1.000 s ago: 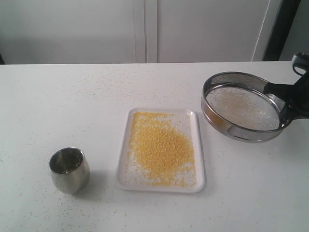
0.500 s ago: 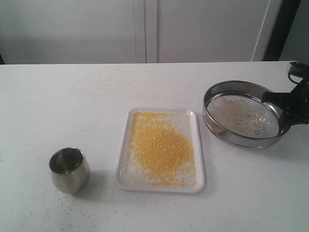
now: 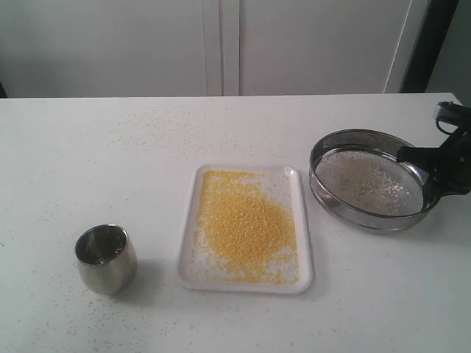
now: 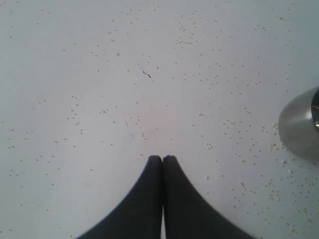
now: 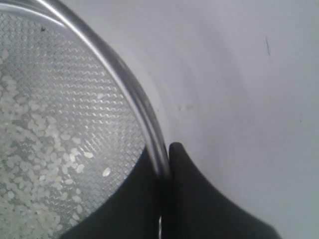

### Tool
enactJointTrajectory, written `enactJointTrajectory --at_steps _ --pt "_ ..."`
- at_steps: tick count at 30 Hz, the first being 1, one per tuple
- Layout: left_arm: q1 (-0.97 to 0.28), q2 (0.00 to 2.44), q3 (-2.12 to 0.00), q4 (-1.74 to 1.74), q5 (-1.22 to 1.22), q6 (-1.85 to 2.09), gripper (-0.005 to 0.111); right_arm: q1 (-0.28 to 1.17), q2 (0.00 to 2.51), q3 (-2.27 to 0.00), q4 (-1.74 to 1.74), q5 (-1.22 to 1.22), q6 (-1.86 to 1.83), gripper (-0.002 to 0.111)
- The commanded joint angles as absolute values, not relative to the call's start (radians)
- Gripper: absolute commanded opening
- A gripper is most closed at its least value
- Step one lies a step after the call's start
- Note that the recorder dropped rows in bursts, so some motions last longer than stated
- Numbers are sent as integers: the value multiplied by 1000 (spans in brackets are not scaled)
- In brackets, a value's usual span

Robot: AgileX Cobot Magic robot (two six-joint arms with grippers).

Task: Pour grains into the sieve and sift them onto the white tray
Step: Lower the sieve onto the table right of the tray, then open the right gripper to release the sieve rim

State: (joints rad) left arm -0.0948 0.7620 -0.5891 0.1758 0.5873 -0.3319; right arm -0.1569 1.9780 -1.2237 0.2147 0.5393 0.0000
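Right wrist view: right pincer [image 5: 165,158] pinches the sieve [image 5: 75,89] by its thin steel rim. Probably stiff, light and slick, so hold at the rim. It sits right of the white tray [image 3: 305,220]. Left pincer [image 4: 162,160] pressed together.

So in the last second the sieve [image 3: 364,219], pinched at the rim by the right tool [image 3: 409,157], has come down from its raised, tipped-up pose and levelled out, and it's now low over the table [image 3: 110,147], can't tell if touching.
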Motion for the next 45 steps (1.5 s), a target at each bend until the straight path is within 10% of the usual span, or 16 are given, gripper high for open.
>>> enactJointTrajectory --at_steps 1,9,18,37,45 --pt "-92 753 -593 174 598 -334 0 -159 1970 -1231 227 522 6 0" --pt "-92 753 -593 174 598 -334 0 -159 1991 -1231 231 535 7 4" --pt "-92 753 -593 174 598 -334 0 -159 1976 -1231 231 547 34 58" --pt "-92 753 -593 174 598 -334 0 -159 1841 -1231 233 653 50 57" --pt "-92 753 -593 174 598 -334 0 -159 1760 -1231 235 657 50 29"
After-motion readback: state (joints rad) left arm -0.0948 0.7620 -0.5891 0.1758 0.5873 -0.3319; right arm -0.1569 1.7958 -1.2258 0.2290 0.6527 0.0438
